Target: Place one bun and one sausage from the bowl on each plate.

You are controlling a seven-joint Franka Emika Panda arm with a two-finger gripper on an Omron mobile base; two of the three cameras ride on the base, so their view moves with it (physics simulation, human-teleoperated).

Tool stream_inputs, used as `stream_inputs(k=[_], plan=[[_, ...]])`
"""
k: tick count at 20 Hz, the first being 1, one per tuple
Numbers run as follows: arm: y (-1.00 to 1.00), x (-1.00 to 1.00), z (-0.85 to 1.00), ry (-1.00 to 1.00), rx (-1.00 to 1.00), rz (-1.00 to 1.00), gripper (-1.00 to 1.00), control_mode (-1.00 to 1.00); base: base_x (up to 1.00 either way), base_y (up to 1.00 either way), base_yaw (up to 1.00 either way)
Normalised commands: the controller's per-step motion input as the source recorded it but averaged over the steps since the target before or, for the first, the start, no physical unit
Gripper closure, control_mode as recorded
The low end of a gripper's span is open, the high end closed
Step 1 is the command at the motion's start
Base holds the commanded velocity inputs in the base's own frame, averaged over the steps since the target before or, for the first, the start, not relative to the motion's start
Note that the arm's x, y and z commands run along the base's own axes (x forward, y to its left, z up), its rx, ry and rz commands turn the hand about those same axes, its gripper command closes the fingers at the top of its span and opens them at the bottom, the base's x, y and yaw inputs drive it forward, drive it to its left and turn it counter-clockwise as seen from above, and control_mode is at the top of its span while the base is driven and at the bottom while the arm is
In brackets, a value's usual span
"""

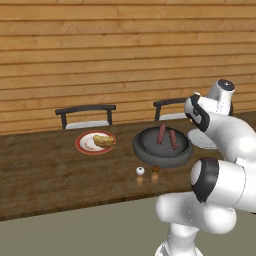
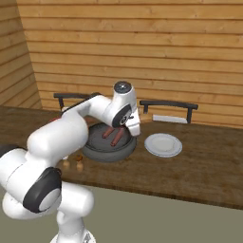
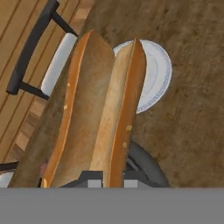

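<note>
Between the claw's (image 3: 109, 177) two dark tips, seen from the hand camera, a split bun (image 3: 98, 109) is clamped at one end, its long body stretching away and hiding much of what lies below. Past it the white plate (image 3: 157, 74) peeks out on the brown table (image 3: 192, 122), with a curve of the dark bowl's (image 3: 146, 164) rim close under the hand — so the hand seems to hang between bowl and plate, though the base views hide the claw itself behind the arm. Two sausages (image 1: 166, 135) lie in the bowl, and the red-rimmed plate (image 1: 82, 145) farther off already carries a bun. The step in hand looks like carrying this bun to the white plate — next it calls for moving over that plate, lowering, and opening the fingers. Two small shakers (image 1: 147, 172) stand in front of the bowl; two chairs (image 1: 85, 116) wait behind the table.
</note>
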Motion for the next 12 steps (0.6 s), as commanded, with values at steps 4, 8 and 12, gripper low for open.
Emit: stream_inputs(k=[4, 8, 12], plan=[[-0.83, 0.0, -0.14, 0.07, 0.0, -0.14, 1.0, -1.0, 0.0, 0.0, 0.0], [-0.39, 0.0, -0.6, 0.12, 0.0, -0.1, 1.0, -1.0, 0.0, 0.0, 0.0], [-0.33, 0.07, -0.47, 0.06, 0.02, -0.06, 1.0, -1.0, 0.0, 0.0, 0.0]])
